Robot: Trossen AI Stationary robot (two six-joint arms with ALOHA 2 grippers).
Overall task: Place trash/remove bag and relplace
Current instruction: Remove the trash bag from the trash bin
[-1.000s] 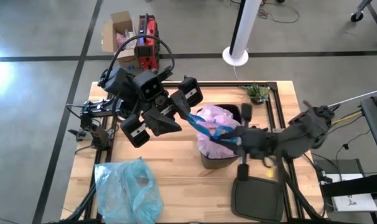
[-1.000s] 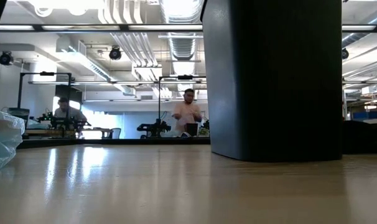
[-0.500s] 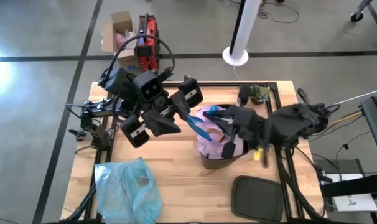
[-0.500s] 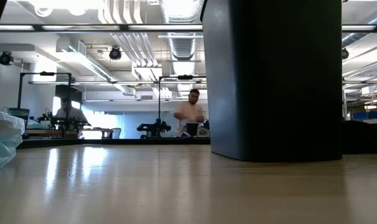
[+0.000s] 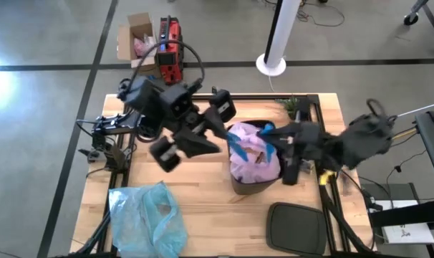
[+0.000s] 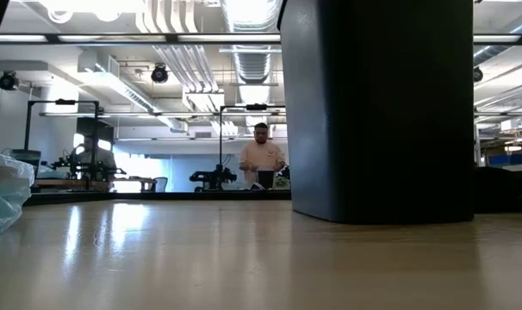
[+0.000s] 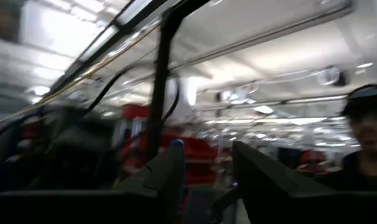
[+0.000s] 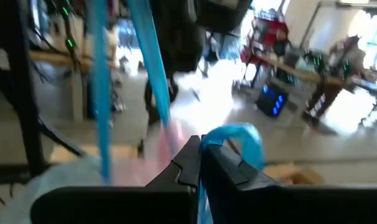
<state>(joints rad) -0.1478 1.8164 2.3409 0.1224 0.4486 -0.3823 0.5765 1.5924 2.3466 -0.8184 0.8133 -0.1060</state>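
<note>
While our left gripper (image 5: 230, 140) hooks one blue drawstring loop (image 5: 237, 148), our right gripper (image 5: 268, 132) stays closed on the other loop (image 8: 235, 138). Both loops belong to the bag (image 5: 255, 154); it sits in the black bin (image 6: 382, 108).

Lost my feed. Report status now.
Right gripper shut on blue drawstring loop; left gripper part open, hooking the other. Pale pink plastic bag in black bin. Nothing blocking.

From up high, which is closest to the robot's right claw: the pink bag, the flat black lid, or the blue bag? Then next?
From the right gripper:
1. Pink bag, right under it, in the bin.
2. Flat black lid, at the near table edge.
3. Blue bag, in the near left corner.
</note>
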